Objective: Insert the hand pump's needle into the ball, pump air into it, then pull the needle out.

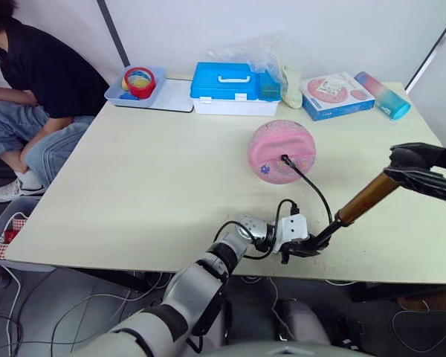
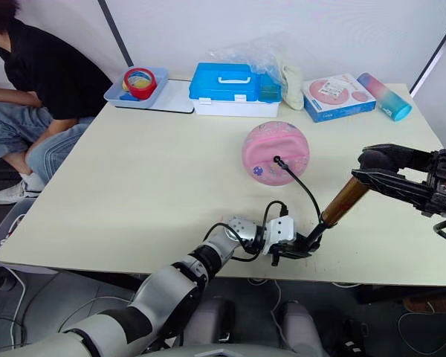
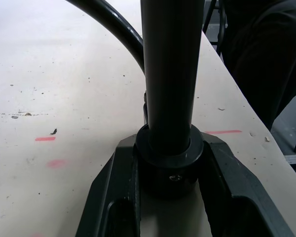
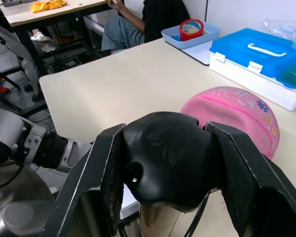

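While the left gripper (image 1: 303, 246) clamps the pump (image 1: 354, 210) base between its fingers, the right gripper (image 2: 386, 169) grasps its handle. The hose (image 1: 310, 184) reaches the pink ball (image 1: 281, 151)

A cream rectangular table (image 1: 149, 186) carries several items along its far edge. Near the far left corner sits a light blue plastic tray (image 1: 116, 94) holding a red tape roll (image 1: 140, 81). A blue-lidded white plastic storage box (image 1: 233, 88) stands mid-edge. Toward the far right corner lie a flat blue-and-pink cardboard box (image 1: 336, 94) and a pink-to-blue gradient tumbler (image 1: 383, 94) on its side. A seated person in a black shirt (image 1: 37, 74) is beside the table's left edge.
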{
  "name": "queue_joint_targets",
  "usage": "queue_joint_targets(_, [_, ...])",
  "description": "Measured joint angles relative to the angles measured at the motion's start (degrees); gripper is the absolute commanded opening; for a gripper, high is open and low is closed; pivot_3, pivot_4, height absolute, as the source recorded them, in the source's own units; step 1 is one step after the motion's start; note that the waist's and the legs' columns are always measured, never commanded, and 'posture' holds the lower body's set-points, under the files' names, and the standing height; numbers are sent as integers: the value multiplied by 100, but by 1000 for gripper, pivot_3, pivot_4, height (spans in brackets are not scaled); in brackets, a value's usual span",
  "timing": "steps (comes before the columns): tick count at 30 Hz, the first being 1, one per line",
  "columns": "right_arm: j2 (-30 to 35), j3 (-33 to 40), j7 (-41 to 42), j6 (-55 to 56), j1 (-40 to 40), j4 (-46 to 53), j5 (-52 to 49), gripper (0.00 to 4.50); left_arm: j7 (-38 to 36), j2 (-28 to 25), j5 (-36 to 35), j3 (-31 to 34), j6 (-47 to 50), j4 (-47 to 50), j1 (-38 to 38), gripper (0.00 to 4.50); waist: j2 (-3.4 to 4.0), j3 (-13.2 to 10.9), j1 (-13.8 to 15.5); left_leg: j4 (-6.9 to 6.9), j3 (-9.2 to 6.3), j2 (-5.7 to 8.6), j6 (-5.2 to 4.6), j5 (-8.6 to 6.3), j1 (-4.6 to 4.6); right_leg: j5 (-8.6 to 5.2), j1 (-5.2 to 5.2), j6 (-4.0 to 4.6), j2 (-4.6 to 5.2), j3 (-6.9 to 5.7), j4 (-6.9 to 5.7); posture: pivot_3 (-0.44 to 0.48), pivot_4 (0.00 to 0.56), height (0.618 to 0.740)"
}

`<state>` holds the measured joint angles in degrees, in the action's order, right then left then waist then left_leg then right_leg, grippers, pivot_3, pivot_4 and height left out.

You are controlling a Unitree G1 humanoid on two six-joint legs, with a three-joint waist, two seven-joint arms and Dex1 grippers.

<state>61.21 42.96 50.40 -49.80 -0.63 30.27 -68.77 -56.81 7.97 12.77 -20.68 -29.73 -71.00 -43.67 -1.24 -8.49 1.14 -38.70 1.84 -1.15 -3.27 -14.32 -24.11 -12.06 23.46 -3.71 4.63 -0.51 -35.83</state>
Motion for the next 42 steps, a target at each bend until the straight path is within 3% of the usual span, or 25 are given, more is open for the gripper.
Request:
queue_joint_targets(10, [-607, -1127, 290, 1142, -716, 237, 1540, 2064, 113, 0, 69, -12, -94, -58, 0, 1081, -7, 4, -2, -6, -1, 1, 0, 0, 13, 0, -10, -2, -1, -1, -1, 0, 150, 740])
queue_joint_targets(23, [-1409, -2419, 308, 2226, -766, -228, 2791, 2063, 112, 0, 60, -5, -97, -73, 0, 1081, -9, 5, -3, -6, -1, 1, 0, 0, 15, 0, -11, -1, -1, -1, -1, 0, 150, 740])
queue_joint_targets(32, [-1366, -2312, 509, 2219, -774, -291, 2649, 2063, 106, 1, 60, -10, -106, -66, 1, 1081, -9, 5, -1, -6, -1, 1, 0, 0, 14, 0, -11, -1, -1, -1, -2, 0, 150, 740])
queue_joint_targets(42, [-656, -1056, 506, 1236, -361, -75, 1179, 2063, 132, 1, 84, -15, -129, -65, 1, 1081, -7, 3, -2, -6, 0, 2, 0, 0, 13, 1, -10, -1, 3, -2, -1, 0, 150, 740])
